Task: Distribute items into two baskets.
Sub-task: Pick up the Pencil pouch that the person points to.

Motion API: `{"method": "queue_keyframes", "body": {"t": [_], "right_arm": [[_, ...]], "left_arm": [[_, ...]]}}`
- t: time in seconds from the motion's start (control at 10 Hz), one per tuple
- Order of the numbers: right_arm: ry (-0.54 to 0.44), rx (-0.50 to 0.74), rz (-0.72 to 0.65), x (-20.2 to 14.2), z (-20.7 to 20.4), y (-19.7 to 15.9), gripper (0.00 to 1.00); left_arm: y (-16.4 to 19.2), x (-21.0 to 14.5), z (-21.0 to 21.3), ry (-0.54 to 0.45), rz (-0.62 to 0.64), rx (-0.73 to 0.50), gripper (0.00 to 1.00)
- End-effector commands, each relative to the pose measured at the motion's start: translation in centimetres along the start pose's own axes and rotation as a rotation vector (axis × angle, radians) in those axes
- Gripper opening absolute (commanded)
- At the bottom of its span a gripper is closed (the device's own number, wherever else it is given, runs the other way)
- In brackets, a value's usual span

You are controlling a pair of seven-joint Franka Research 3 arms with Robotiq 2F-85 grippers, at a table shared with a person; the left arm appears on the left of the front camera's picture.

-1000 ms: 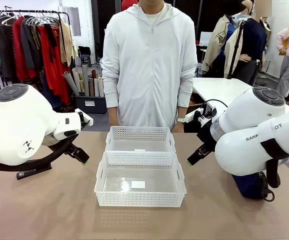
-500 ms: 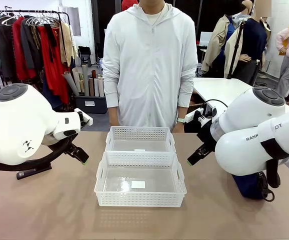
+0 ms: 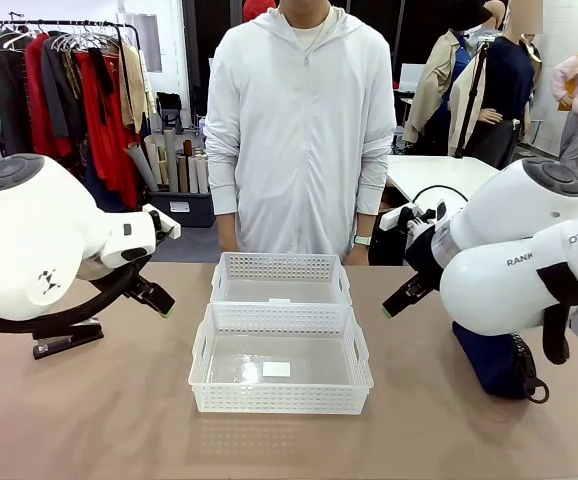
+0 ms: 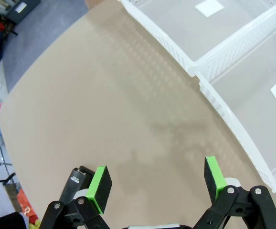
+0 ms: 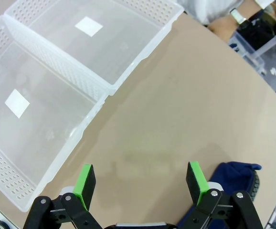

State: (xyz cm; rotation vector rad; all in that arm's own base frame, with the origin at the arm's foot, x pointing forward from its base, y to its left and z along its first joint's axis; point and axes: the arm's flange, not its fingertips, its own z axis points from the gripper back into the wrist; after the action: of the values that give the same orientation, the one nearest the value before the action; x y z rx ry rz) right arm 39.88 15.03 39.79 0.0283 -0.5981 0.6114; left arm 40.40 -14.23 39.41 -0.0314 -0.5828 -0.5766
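Two white lattice baskets stand mid-table, both empty: the larger basket [image 3: 279,398] [image 4: 252,109] [image 5: 42,138] on my side and the smaller basket [image 3: 281,266] [image 4: 176,24] [image 5: 119,47] toward the person. A black stapler [image 3: 64,341] [image 4: 77,177] lies on the table at the left, under my left arm. At the right lies a navy zippered pouch [image 3: 491,362] [image 5: 233,176]. My left gripper [image 3: 156,298] [image 4: 157,179] hangs open over bare table left of the baskets. Right of them, my right gripper [image 3: 395,300] [image 5: 140,183] is open too, with nothing in it.
A person in a white hooded jacket [image 3: 299,120] stands at the table's far edge behind the baskets, hands below it. Bare tabletop [image 3: 119,420] lies in front of and beside the baskets. Behind stand a clothes rack [image 3: 69,90] and another white table [image 3: 439,175].
Both arms have drawn slightly outward and up, away from the baskets. More of the navy pouch shows under the right arm. Both grippers stay open.
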Motion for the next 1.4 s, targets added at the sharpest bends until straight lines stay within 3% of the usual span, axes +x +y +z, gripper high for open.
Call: {"method": "queue_keyframes", "body": {"t": [0.0, 0.2, 0.4, 0.8, 1.3], "right_arm": [[-0.006, 0.036, -0.029, 0.5, 2.2, -1.9, 1.00], [-0.028, 0.123, -0.073, 0.5, 4.7, -5.6, 1.00], [-0.058, 0.199, -0.115, -0.2, 7.5, -9.1, 1.00], [-0.137, 0.323, -0.210, -4.4, 13.4, -16.7, 1.00], [-0.248, 0.320, -0.276, -8.5, 18.7, -19.5, 1.00]], "left_arm": [[2.5, 0.6, 3.2, 0.016, -0.012, -0.028, 1.00], [6.2, 0.2, 8.4, 0.018, -0.019, -0.110, 1.00], [9.1, -0.8, 13.3, -0.045, 0.035, -0.168, 1.00], [11.7, -4.6, 21.3, -0.063, 0.109, -0.162, 1.00], [13.6, -11.3, 26.1, -0.124, 0.125, -0.178, 1.00]]}}
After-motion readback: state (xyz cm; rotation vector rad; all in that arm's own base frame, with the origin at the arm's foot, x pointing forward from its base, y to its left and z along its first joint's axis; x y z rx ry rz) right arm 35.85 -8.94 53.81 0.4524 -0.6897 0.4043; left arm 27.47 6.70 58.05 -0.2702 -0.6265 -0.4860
